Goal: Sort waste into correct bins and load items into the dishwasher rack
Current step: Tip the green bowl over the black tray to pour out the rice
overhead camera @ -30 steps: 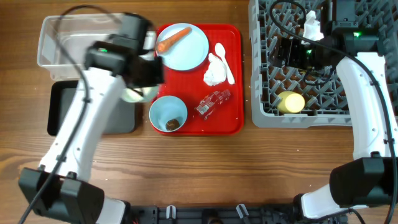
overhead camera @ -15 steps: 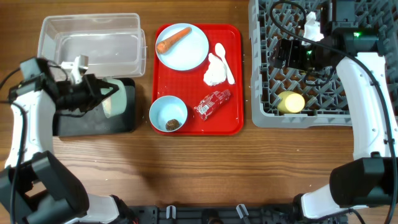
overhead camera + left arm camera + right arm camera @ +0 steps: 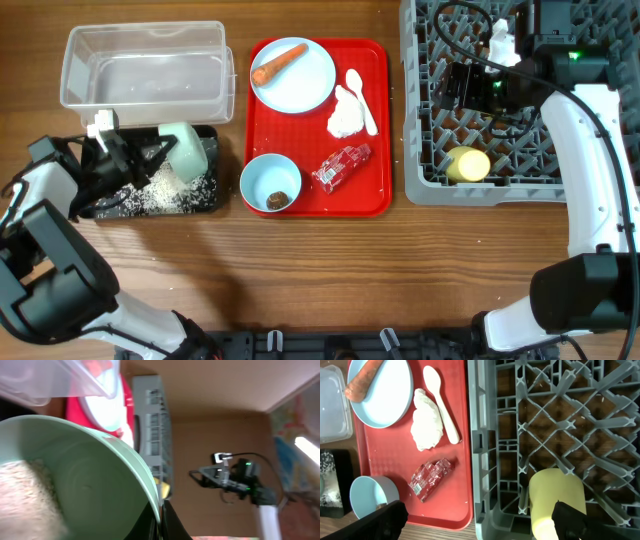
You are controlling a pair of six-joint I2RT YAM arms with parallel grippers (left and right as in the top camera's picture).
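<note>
The step in hand is emptying rice into a bin. At the left edge of the overhead view the left gripper [image 3: 150, 155] holds a pale green bowl [image 3: 186, 148] tipped on its side over the black tray [image 3: 96, 211]. Loose rice [image 3: 160, 193] lies scattered across the tray floor below it. The left wrist view is blurred, but a dark finger appears pinched on the bowl's rim, and some rice [image 3: 25, 495] clings inside the bowl [image 3: 95, 475]. The clear tub [image 3: 72, 70] sits just above the black tray in the frame.

In the middle, the red tray [image 3: 378, 130] carries the blue plate [image 3: 310, 88] with the carrot [image 3: 278, 63], the napkin [image 3: 344, 120], the spoon [image 3: 361, 98], the wrapper [image 3: 342, 165] and a second bowl [image 3: 258, 178] holding a brown lump [image 3: 277, 200].

At the right, the right gripper [image 3: 480, 521] hangs over the rack [image 3: 420, 185] with its fingers spread wide and nothing between them. The yellow cup [image 3: 467, 164] lies in the rack's lower part.

The next move probably calls for tipping or shaking the bowl further to clear the last grains. The bowl then has to go back over the red tray.
</note>
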